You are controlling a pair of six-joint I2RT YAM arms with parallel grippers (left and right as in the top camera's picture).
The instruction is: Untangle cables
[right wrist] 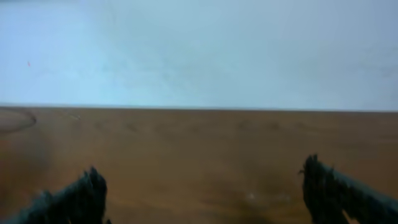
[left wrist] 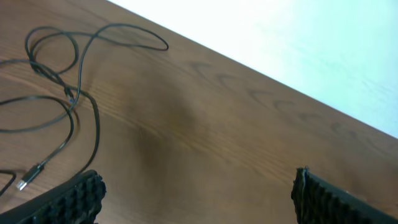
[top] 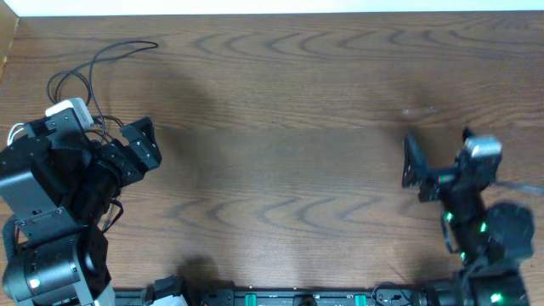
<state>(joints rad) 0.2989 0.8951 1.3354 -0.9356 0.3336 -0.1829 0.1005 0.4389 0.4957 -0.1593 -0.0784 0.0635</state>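
Note:
The thin black cables (top: 89, 72) lie in loose overlapping loops on the wooden table at the far left. In the left wrist view they (left wrist: 68, 93) cross each other at the left, with a small plug end (left wrist: 25, 182) near my left finger. My left gripper (top: 151, 144) (left wrist: 199, 186) is open and empty, just right of the cables and apart from them. My right gripper (top: 437, 144) (right wrist: 202, 180) is open and empty at the right side of the table, far from the cables. I can make out a white cable at the far left, beside my left arm.
The wooden table (top: 280, 127) stretches between the two arms. Its far edge meets a pale wall (right wrist: 199, 50). The arm bases and their thicker wires sit along the near edge (top: 280, 297).

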